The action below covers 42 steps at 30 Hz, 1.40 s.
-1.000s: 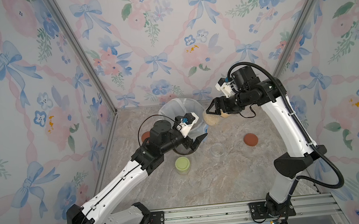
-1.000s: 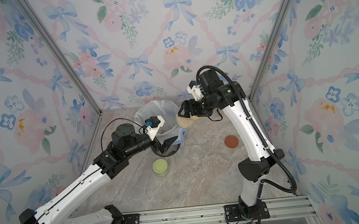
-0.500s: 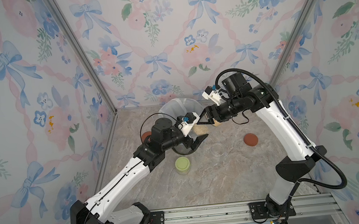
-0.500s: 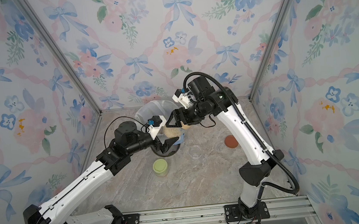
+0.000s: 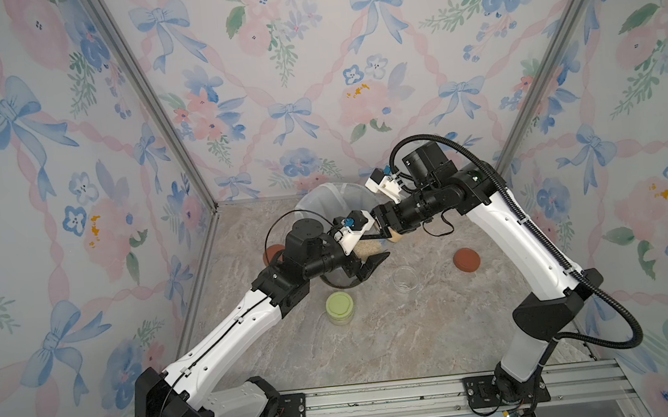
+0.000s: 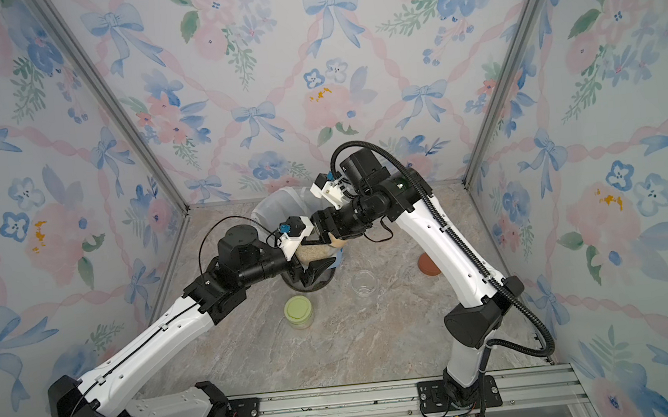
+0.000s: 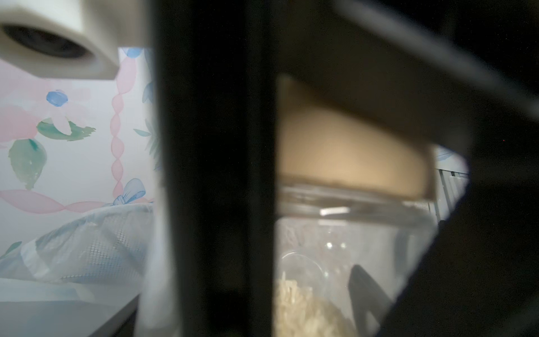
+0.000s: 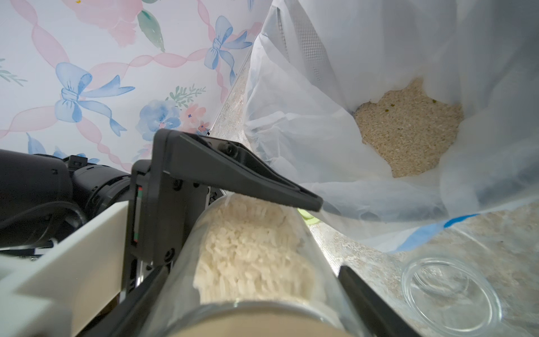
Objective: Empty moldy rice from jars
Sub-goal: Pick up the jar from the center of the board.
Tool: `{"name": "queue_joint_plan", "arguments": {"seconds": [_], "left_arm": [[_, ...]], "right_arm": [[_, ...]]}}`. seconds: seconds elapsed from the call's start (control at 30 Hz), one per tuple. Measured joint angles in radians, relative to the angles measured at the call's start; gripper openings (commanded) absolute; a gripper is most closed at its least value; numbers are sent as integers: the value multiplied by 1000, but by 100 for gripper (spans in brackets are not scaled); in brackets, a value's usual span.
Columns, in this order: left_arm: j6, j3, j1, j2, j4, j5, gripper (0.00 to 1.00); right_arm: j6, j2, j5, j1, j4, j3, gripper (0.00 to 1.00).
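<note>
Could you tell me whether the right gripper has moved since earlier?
Yes. The right gripper, holding a jar, has moved away from the nearby red lid, toward the bin.

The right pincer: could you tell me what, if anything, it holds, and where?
The right pincer holds the rice jar by its beige lid.

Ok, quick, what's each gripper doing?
Left gripper: fingers straddle the rice jar; grip cannot be told.
Right gripper: closed on that jar's beige lid.
</note>
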Motion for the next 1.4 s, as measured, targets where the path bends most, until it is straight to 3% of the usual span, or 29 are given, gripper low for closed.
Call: {"name": "queue_joint_plan", "arguments": {"seconds": [0.13, 0.27, 0.37, 0.4, 0.53, 0.6, 0.7, 0.8, 0.9, 0.97, 1.03, 1.07, 1.13, 1.2, 1.23, 1.27, 1.4], "left_arm": [[40, -2, 2, 1, -10, 27, 65], [42, -5, 3, 1, -6, 33, 27], [39, -14, 3, 1, 10, 33, 3], [38, -16, 3, 1, 15, 34, 0], [34, -27, 4, 1, 36, 35, 0], [32, -34, 7, 1, 48, 39, 0], [29, -44, 17, 0, 72, 50, 0], [24, -53, 30, 0, 97, 65, 0], [18, -63, 41, 0, 117, 79, 0], [16, -63, 48, 0, 124, 86, 0], [16, -63, 51, 0, 129, 90, 0], [16, -63, 52, 0, 130, 90, 0], [16, -63, 55, -1, 133, 93, 0], [16, -63, 57, -2, 134, 93, 0], [15, -63, 57, -2, 134, 94, 0], [5, -64, 58, -2, 133, 93, 0], [-75, -68, 88, -4, 151, 63, 0]], "right_arm": [[-5, 0, -10, -1, -19, -1, 0], [-5, 0, -8, -1, -19, -1, 0], [-6, 0, -6, -1, -19, -1, 0], [-6, 0, -3, -1, -19, -1, 1], [-7, 0, 1, -1, -19, -1, 9], [-7, 2, 4, -1, -21, 2, 31], [-7, 10, 7, -1, -24, 15, 40], [-6, 21, 7, -1, -23, 30, 30], [-2, 30, 6, -1, -24, 44, 9], [0, 39, 4, -1, -27, 60, 10], [1, 42, 4, -1, -27, 66, 19], [1, 43, 4, -1, -27, 68, 30], [2, 46, 3, -1, -26, 73, 59], [2, 47, 3, -1, -26, 75, 79], [2, 47, 3, -1, -26, 75, 94], [3, 48, 3, -1, -24, 77, 99], [0, 48, 8, -2, 6, 93, 97]]}}
